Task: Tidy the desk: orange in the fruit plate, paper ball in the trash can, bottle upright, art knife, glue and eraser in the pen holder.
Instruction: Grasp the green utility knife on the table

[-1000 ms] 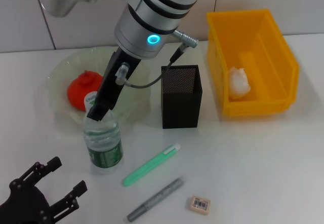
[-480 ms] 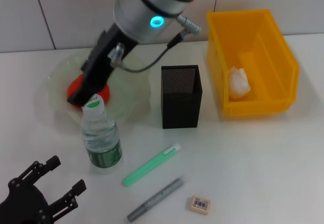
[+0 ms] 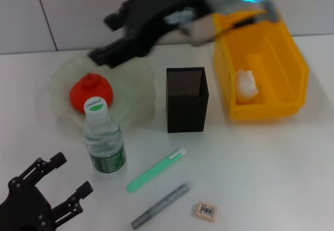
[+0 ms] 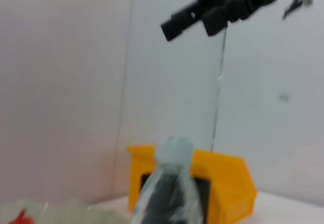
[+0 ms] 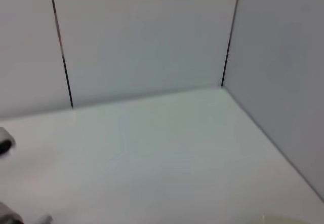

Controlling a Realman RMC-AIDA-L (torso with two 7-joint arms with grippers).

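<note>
The bottle (image 3: pixel 105 143) stands upright on the table, just in front of the fruit plate (image 3: pixel 136 92), and shows close up in the left wrist view (image 4: pixel 169 191). The orange (image 3: pixel 90 91) lies in the plate. Inside the yellow trash can (image 3: pixel 284 58) rests the paper ball (image 3: pixel 246 84). A green art knife (image 3: pixel 155 170), a grey glue stick (image 3: pixel 159 206) and the eraser (image 3: pixel 206 211) lie in front of the black mesh pen holder (image 3: pixel 186 99). My right gripper (image 3: pixel 104 38) hangs open and empty above the plate's far edge. At the near left, my left gripper (image 3: pixel 70 174) is open and starting to rise.
The trash can (image 4: pixel 225 183) stands at the right, close beside the pen holder. A tiled wall runs along the back of the table. The right gripper (image 4: pixel 217 8) shows high above the bottle in the left wrist view.
My right gripper has let go of the bottle's cap and moved up and back over the plate's far side. The bottle stays standing. The left arm has barely moved.
</note>
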